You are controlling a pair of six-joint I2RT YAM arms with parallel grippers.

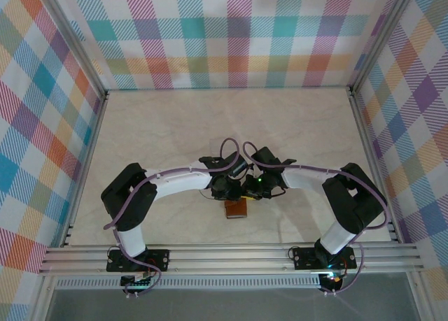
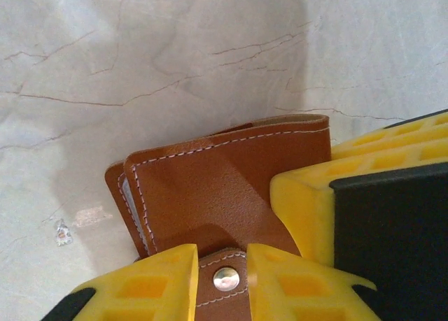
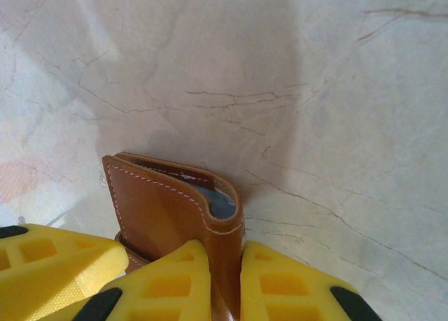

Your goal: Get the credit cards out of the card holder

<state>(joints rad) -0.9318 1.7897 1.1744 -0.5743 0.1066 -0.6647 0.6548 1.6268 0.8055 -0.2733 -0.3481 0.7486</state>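
Observation:
The card holder (image 1: 236, 208) is a reddish-brown leather wallet, held folded just above the marble table by my right gripper. In the left wrist view my left gripper (image 2: 222, 254) is part open around the snap tab (image 2: 225, 279) of the card holder (image 2: 217, 188). My right gripper (image 3: 225, 254) is shut on one edge of the card holder (image 3: 154, 202). A pale bluish credit card (image 3: 222, 203) peeks from the pocket mouth. The other card is hidden inside. From above, the left gripper (image 1: 227, 189) and right gripper (image 1: 253, 188) meet over the wallet.
The pale marble table (image 1: 175, 125) stretches out behind and to both sides. Metal rails (image 1: 231, 254) run along the near edge, and plaid walls enclose the other three sides. The right gripper's yellow finger (image 2: 315, 195) crowds the left wrist view.

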